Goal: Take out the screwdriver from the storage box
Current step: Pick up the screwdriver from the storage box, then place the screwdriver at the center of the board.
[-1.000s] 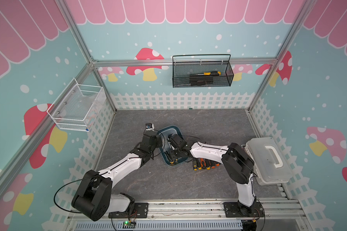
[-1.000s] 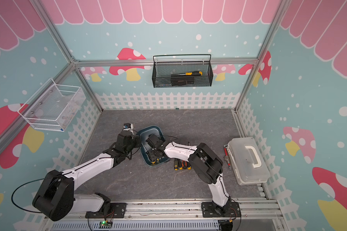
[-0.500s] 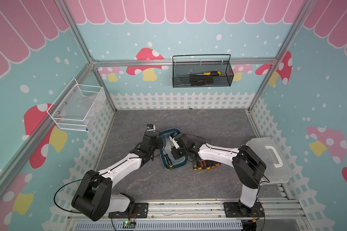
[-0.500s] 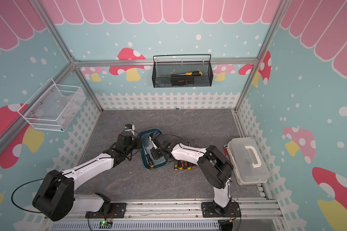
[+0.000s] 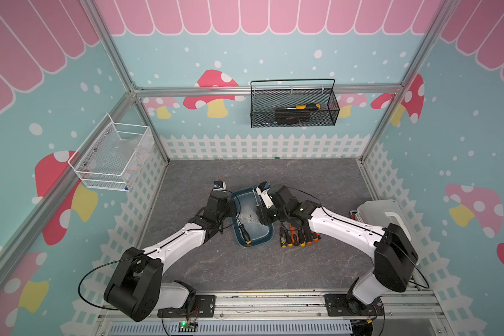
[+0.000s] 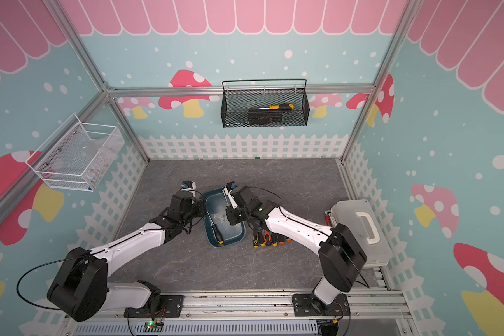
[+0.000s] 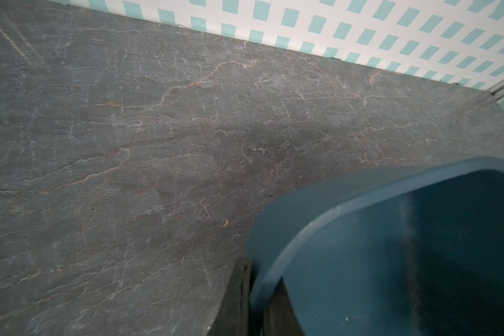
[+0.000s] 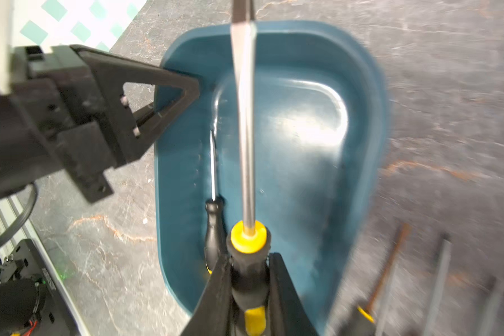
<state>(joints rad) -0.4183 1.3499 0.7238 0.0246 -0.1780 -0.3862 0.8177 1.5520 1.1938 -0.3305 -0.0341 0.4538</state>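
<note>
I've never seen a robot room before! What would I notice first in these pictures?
Right in the middle, the right gripper pinches a yellow-and-black screwdriver by its handle, above the dark teal storage box. The left gripper clamps the box's rim, and a second screwdriver lies inside. Beside the box, a row of screwdrivers lies on the grey table.

Grey marbled floor (image 5: 245, 174), teal mushroom-print walls (image 5: 245, 58), white picket-fence trim (image 5: 262, 147), aluminium frame (image 5: 268, 88)
</note>
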